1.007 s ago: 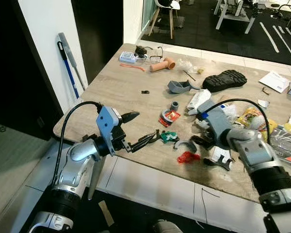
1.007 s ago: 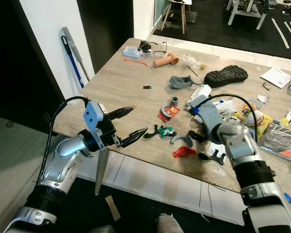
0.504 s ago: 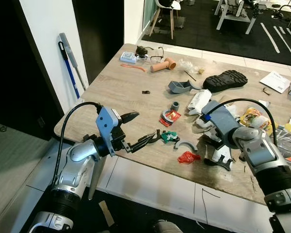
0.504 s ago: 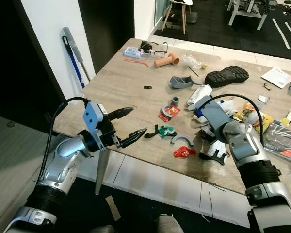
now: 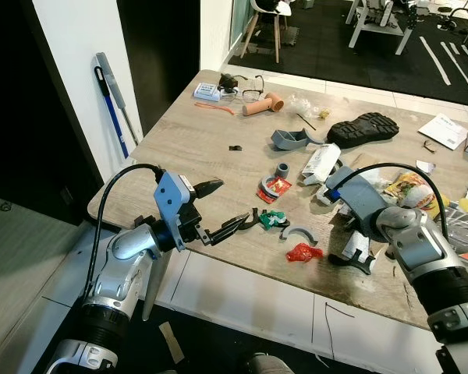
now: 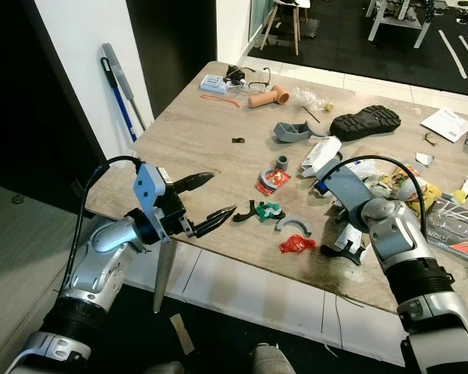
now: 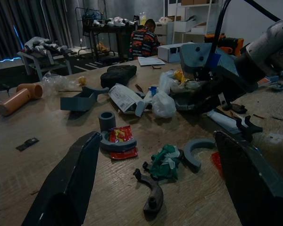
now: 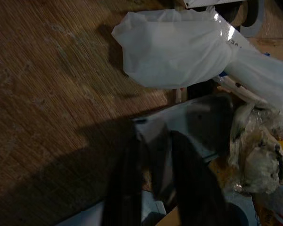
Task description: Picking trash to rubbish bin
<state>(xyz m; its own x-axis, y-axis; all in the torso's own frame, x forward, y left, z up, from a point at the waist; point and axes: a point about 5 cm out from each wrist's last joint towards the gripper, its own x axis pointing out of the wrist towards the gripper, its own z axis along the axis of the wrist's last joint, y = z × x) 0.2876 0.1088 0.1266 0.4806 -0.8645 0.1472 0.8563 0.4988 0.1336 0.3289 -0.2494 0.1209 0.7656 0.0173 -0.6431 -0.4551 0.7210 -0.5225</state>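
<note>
In the head views, a wooden desk (image 5: pixel 179 148) is strewn with litter. The left end effector (image 5: pixel 230 210) hovers over the desk's near edge with its two black fingers spread wide and holding nothing. Just beyond its fingertips, toward the desk's middle, lie a dark curved hook piece (image 5: pixel 259 217), a crumpled green wrapper (image 5: pixel 274 220) and a grey half ring (image 5: pixel 299 232). A crumpled red wrapper (image 5: pixel 303 252) lies near the desk's front edge, close to the half ring. Farther in are a red snack packet (image 5: pixel 278 185) with a short grey tube (image 5: pixel 281 169) beside it. A black shoe sole (image 5: pixel 362 128) lies toward the desk's far side, and a tan cylinder (image 5: pixel 262 104) rests near the far corner. The right arm reaches over the desk's right part, into a heap of white and yellow packaging (image 6: pixel 405 187); I cannot tell how the right end effector stands here.

In the left wrist view, the spread fingers (image 7: pixel 68 188) frame the green wrapper, the hook piece, the red snack packet and the grey half ring on the desk.

In the right wrist view, the right end effector (image 8: pixel 153 188) points at the desk beside a white plastic bag (image 8: pixel 177 49). Its dark fingers lie close together around something pale, but the picture is too dim to tell what, or whether they grip it.
</note>
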